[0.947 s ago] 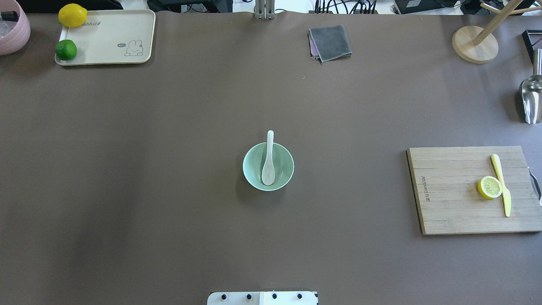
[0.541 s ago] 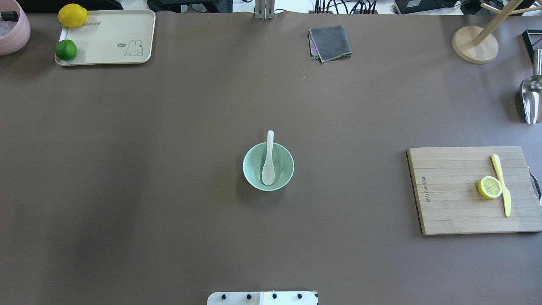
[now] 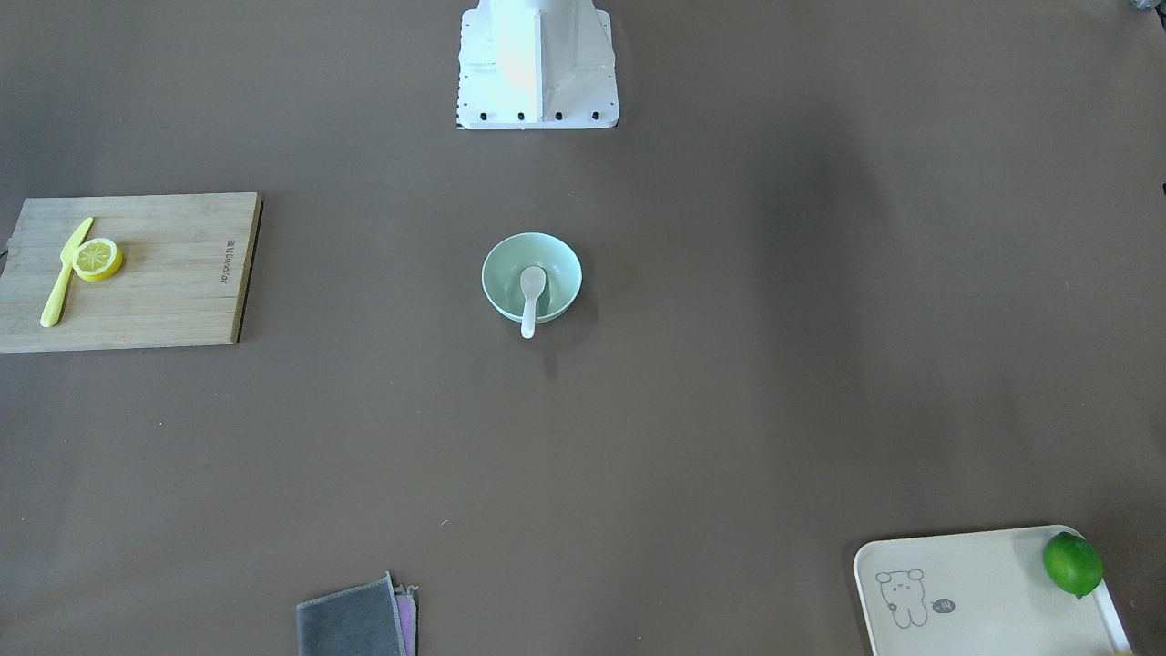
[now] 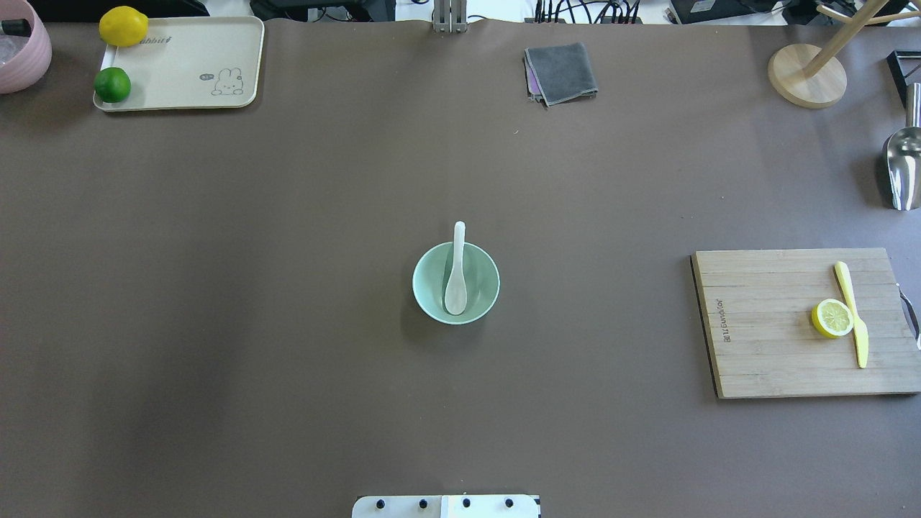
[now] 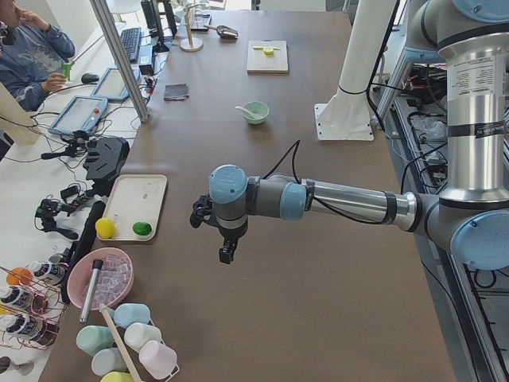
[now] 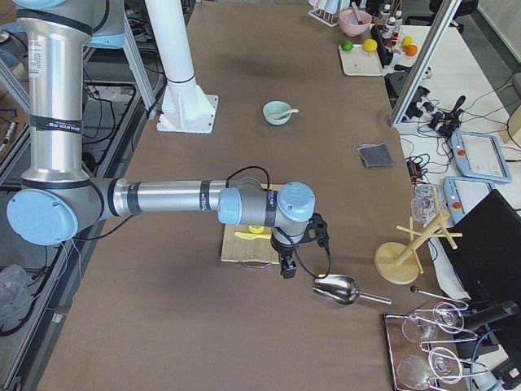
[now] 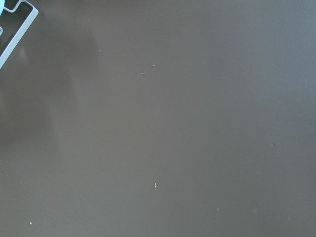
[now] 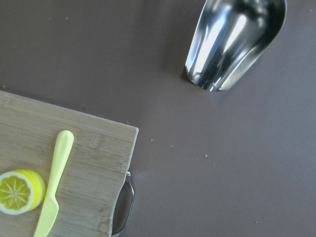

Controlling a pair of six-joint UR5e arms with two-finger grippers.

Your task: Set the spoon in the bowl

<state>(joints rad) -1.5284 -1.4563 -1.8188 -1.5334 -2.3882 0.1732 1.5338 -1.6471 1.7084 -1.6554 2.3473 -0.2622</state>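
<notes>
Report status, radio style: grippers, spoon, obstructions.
Left gripper, right gripper: both away from bowl, open or shut unclear. Spoon scoop in bowl, handle over rim. Nothing touching them.

Shows plain pale mint green on the round smooth bowl (image 4: 432, 306), glossy white on the small soup spoon (image 4: 455, 293). Matte dark brown across the table cover (image 4: 288, 288). Pale tan with straight grain stripes and 1 line of dark lettering on the rectangular wooden cutting board (image 4: 763, 324). Bright yellow on the thin plastic knife (image 4: 853, 316) and the cut lemon slice (image 4: 832, 318), paler at its centre. Cream with a dark line-drawn rabbit on the rounded tray (image 4: 180, 65); deep green on the round lime (image 4: 112, 84), yellow on the whole lemon (image 4: 123, 26). Grey with a purple edge on the folded cloth (image 4: 561, 72).
</notes>
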